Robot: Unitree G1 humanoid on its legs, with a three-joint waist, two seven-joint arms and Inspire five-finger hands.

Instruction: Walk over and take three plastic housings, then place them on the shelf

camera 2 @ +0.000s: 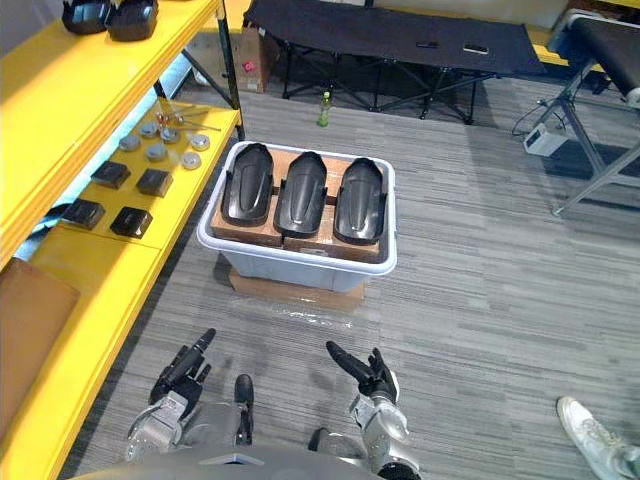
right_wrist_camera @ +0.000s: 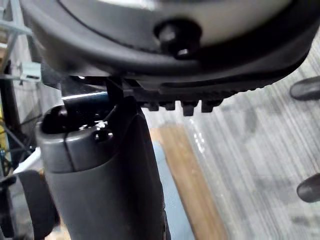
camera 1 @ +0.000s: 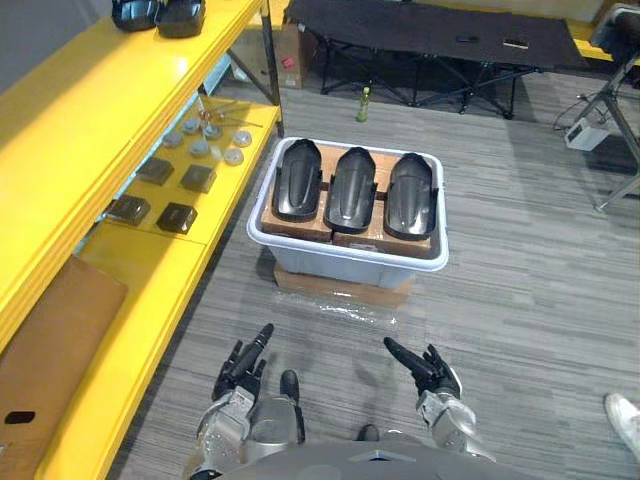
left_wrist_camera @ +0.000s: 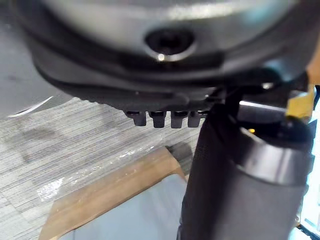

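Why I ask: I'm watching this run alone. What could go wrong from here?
1. The three housings lie packed side by side in the bin; lifting one may drag its neighbour.
2. The yellow shelf stands close on the robot's left, with small parts on its lower level; a swinging left hand might knock them.
3. A person's shoe shows at the robot's right, beyond the right hand; a sidestep could bring contact.

A: Item one: black moulded plastic housings (camera 1: 353,190)?
B: Smooth, semi-gloss. Pale grey plastic tub (camera 1: 345,262): smooth, matt.
A: Brown cardboard boxes (camera 1: 292,222)?
B: Matt, papery. Yellow painted shelf (camera 1: 90,110): glossy, reflective. Grey striped floor (camera 1: 530,290): matt, textured.
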